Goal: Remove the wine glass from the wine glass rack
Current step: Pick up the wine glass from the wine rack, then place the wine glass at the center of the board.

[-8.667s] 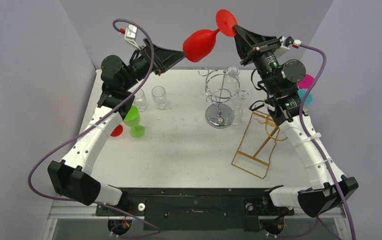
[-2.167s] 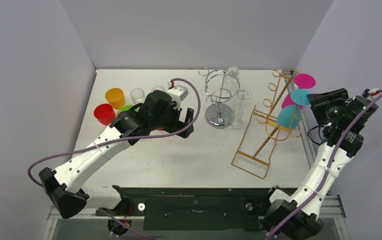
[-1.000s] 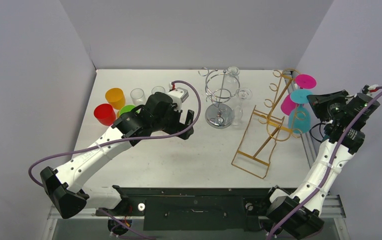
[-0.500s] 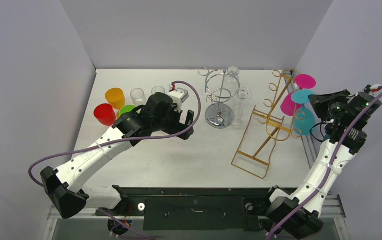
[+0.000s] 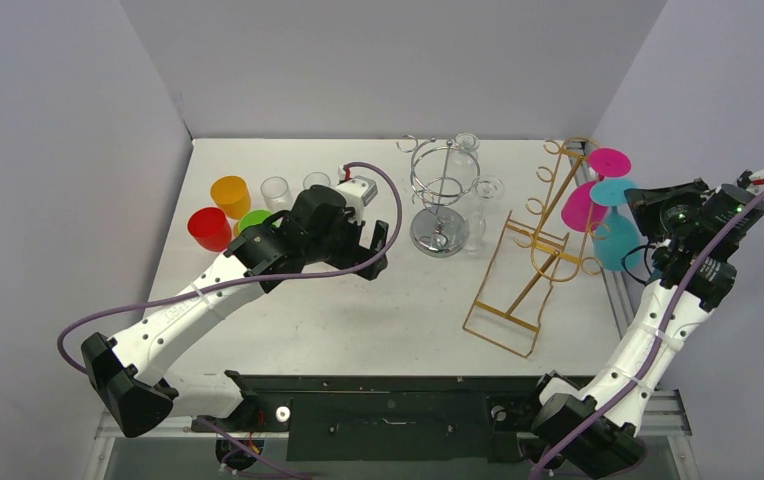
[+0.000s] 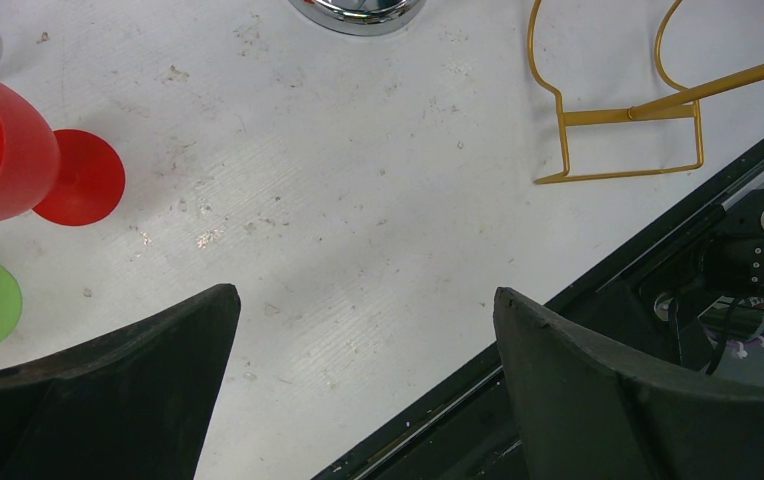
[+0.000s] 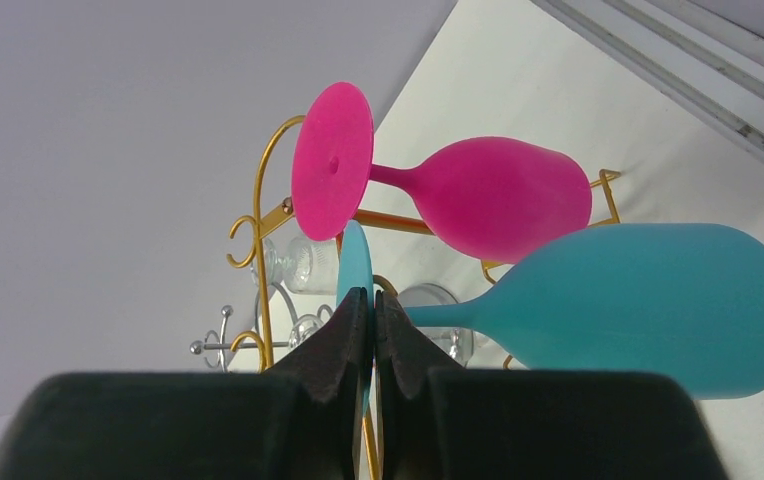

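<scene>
A gold wire wine glass rack [image 5: 536, 250] stands at the right of the table. A magenta wine glass [image 5: 586, 205] hangs on it, also in the right wrist view [image 7: 478, 195]. My right gripper [image 5: 636, 205] is shut on the foot of a teal wine glass [image 5: 613, 240], gripping the disc's edge [image 7: 356, 262]; its bowl [image 7: 648, 305] hangs to the right of the rack's arms. My left gripper [image 5: 376, 243] is open and empty, well above the table centre-left [image 6: 363, 300].
A chrome wire stand [image 5: 440, 200] with clear glasses stands at the back centre. Red [image 5: 206, 228], orange [image 5: 230, 194] and green [image 5: 251, 218] cups and clear glasses [image 5: 275, 190] cluster at the back left. The table's metal edge rail [image 5: 613, 290] runs below my right gripper.
My right gripper has drawn the teal glass to the right and down, away from the rack's arms. The left arm has stayed still over the last two seconds.
</scene>
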`<act>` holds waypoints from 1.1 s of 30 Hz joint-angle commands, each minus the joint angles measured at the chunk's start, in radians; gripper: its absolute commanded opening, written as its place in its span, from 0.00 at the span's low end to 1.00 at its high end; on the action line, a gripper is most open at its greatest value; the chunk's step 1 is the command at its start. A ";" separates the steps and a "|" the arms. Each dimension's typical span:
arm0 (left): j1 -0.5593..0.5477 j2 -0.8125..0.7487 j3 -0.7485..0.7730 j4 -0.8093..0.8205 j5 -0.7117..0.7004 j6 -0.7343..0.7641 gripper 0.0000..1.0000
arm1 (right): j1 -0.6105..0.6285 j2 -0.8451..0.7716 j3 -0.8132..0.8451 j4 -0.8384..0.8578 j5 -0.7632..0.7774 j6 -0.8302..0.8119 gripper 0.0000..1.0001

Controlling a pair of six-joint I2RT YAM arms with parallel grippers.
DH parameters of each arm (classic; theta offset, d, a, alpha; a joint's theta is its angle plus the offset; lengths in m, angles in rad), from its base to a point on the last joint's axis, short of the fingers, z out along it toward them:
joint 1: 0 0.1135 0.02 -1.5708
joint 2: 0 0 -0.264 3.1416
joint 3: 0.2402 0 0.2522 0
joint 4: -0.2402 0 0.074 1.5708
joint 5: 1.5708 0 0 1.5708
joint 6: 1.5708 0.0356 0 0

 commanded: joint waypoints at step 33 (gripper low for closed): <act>0.139 0.001 0.009 0.113 0.140 -0.084 0.96 | 0.060 0.080 0.576 -0.164 0.134 0.006 0.00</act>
